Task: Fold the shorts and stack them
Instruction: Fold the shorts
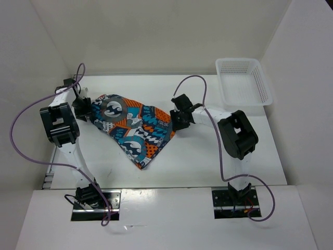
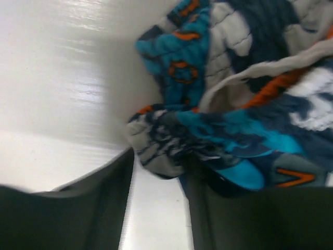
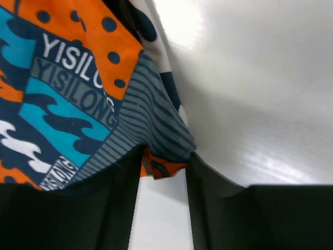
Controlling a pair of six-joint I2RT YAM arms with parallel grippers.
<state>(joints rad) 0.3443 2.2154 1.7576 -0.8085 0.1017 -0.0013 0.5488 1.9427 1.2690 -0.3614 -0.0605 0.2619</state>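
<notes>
The shorts [image 1: 132, 125], in a teal, orange, white and dark grey patchwork print with a grey circle emblem, lie spread in a rough triangle on the white table, one corner pointing toward the near edge. My left gripper [image 1: 86, 110] is at their left edge. In the left wrist view a bunched edge of the shorts [image 2: 234, 104] sits between the tips of that gripper [image 2: 158, 156]. My right gripper [image 1: 176, 121] is at their right edge. In the right wrist view it [image 3: 164, 156] holds a striped and orange corner of the shorts [image 3: 78, 88].
A white plastic mesh basket [image 1: 243, 80] stands at the back right of the table. White walls close in the back and both sides. Purple cables loop beside each arm.
</notes>
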